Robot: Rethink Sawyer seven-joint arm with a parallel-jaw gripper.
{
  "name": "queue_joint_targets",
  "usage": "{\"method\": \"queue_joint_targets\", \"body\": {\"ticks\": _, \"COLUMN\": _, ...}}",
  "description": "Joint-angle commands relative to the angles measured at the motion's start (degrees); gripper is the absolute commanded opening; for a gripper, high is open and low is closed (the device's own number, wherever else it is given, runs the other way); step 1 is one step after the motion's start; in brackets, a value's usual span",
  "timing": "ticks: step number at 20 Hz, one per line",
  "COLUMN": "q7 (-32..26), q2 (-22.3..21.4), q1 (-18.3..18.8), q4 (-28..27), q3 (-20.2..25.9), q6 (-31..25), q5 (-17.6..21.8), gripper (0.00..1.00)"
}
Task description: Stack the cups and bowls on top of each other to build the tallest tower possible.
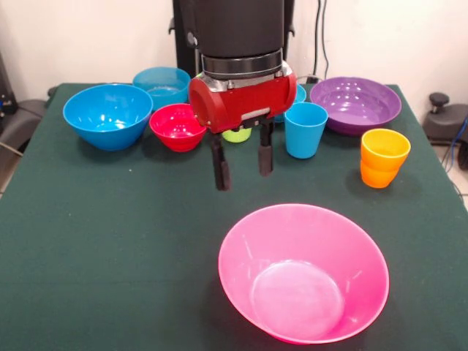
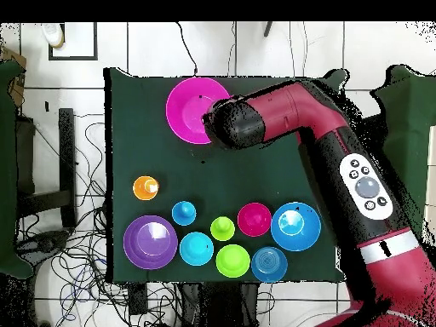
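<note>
My gripper hangs open and empty over the edge of the huge pink bowl. Along the back stand the large blue bowl, ribbed cyan bowl, red bowl, light blue cup, purple bowl and orange cup. My gripper half hides the lime green cup. The overhead view also shows a lime green bowl and a small blue bowl. No tower is in view; each piece sits alone.
The arm reaches across the table from its right side in the overhead view, and its head covers the pink bowl's edge. Cables lie on the tiled floor left of the table. A black stand is beside that edge.
</note>
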State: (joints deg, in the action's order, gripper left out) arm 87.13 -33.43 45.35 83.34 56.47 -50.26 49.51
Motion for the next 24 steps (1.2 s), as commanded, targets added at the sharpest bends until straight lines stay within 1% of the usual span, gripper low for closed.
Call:
{"method": "queue_joint_targets", "body": {"ticks": 1, "q7": -0.52, "q2": 0.2, "q1": -4.41, "q4": -8.24, "q3": -7.98, "q6": -3.7, "q5": 1.94, "gripper": 1.0}}
{"method": "queue_joint_targets", "body": {"ticks": 3, "q7": -0.36, "q2": 1.55, "q1": -4.89, "q4": -9.78, "q3": -8.84, "q6": -3.16, "q5": 1.97, "gripper": 1.0}}
{"method": "queue_joint_targets", "body": {"ticks": 5, "q7": 1.46, "q2": 2.34, "q1": -5.2, "q4": -9.99, "q3": -9.74, "q6": -2.95, "q5": 1.02, "gripper": 1.0}}
{"method": "queue_joint_targets", "body": {"ticks": 6, "q7": 3.59, "q2": 2.53, "q1": -5.59, "q4": -9.88, "q3": -10.71, "q6": -3.36, "q5": 0.16, "gripper": 1.0}}
{"method": "queue_joint_targets", "body": {"ticks": 7, "q7": 4.41, "q2": 2.89, "q1": -5.69, "q4": -9.66, "q3": -11.17, "q6": -3.63, "q5": -0.93, "gripper": 1.0}}
{"method": "queue_joint_targets", "body": {"ticks": 8, "q7": 6.65, "q2": 3.76, "q1": -5.37, "q4": -8.74, "q3": -11.53, "q6": -5.9, "q5": -4.74, "gripper": 1.0}}
{"method": "queue_joint_targets", "body": {"ticks": 9, "q7": 7.84, "q2": 3.81, "q1": -5.21, "q4": -7.78, "q3": -11.82, "q6": -7.35, "q5": -7.18, "gripper": 1.0}}
{"method": "queue_joint_targets", "body": {"ticks": 10, "q7": 9.34, "q2": 3.82, "q1": -4.72, "q4": -6.44, "q3": -12.03, "q6": -10.44, "q5": -11.28, "gripper": 1.0}}
{"method": "queue_joint_targets", "body": {"ticks": 11, "q7": 9.72, "q2": 3.56, "q1": -4.69, "q4": -5.89, "q3": -12.44, "q6": -11.37, "q5": -12.92, "gripper": 1.0}}
{"method": "queue_joint_targets", "body": {"ticks": 14, "q7": 9.59, "q2": 4.09, "q1": -4.27, "q4": -5.51, "q3": -13.89, "q6": -16.98, "q5": -19.69, "gripper": 1.0}}
{"method": "queue_joint_targets", "body": {"ticks": 16, "q7": 10.09, "q2": 3.97, "q1": -4.93, "q4": -5.55, "q3": -15.84, "q6": -18.55, "q5": -21.35, "gripper": 1.0}}
{"method": "queue_joint_targets", "body": {"ticks": 17, "q7": 10.63, "q2": 3.6, "q1": -5.59, "q4": -5.7, "q3": -16.77, "q6": -18.39, "q5": -21.23, "gripper": 1.0}}
{"method": "queue_joint_targets", "body": {"ticks": 18, "q7": 12.44, "q2": 2.88, "q1": -6.63, "q4": -6.17, "q3": -18.37, "q6": -17.21, "q5": -20.42, "gripper": 1.0}}
{"method": "queue_joint_targets", "body": {"ticks": 21, "q7": 14.83, "q2": 4.01, "q1": -9.26, "q4": -8.57, "q3": -21.06, "q6": -14.96, "q5": -19.31, "gripper": 1.0}}
{"method": "queue_joint_targets", "body": {"ticks": 22, "q7": 14.92, "q2": 4.46, "q1": -10.21, "q4": -9.68, "q3": -22.06, "q6": -14.83, "q5": -18.16, "gripper": 1.0}}
{"method": "queue_joint_targets", "body": {"ticks": 23, "q7": 15.07, "q2": 5.39, "q1": -11.06, "q4": -10.8, "q3": -22.56, "q6": -14.37, "q5": -17.8, "gripper": 1.0}}
{"method": "queue_joint_targets", "body": {"ticks": 24, "q7": 14.01, "q2": 5.7, "q1": -11.46, "q4": -11.5, "q3": -22.77, "q6": -14.07, "q5": -17.16, "gripper": 1.0}}
